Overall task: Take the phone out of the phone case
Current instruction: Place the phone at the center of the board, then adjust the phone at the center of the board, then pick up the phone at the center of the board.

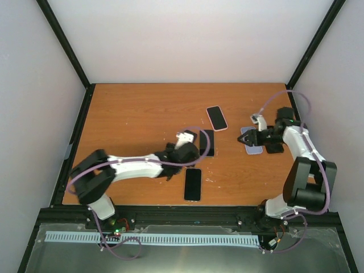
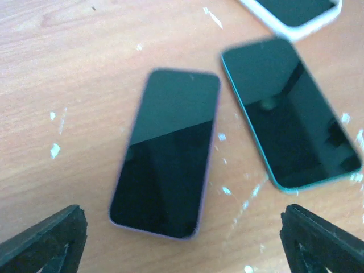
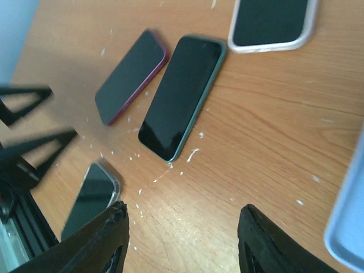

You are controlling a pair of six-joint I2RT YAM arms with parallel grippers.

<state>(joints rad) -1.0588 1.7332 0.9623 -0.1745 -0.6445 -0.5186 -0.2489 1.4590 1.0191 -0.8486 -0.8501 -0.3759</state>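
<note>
We find the purple-cased phone (image 2: 168,151) near the middle of the tabletop (image 1: 131,114), just below our left gripper (image 2: 183,219), whose jaws stand wide apart and hold nothing. Its long axis runs across their closing line, so they straddle its narrow width. Our right gripper (image 3: 182,227), likewise spread and empty, sits farther off, toward the right edge.

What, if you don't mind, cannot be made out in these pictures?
Left wrist: white-cased phone cut off by the top edge.
Right wrist: blue case cut off by the right edge; its contents unseen.
Right wrist: clear-cased phone, near end hidden behind the right fingers.
</note>
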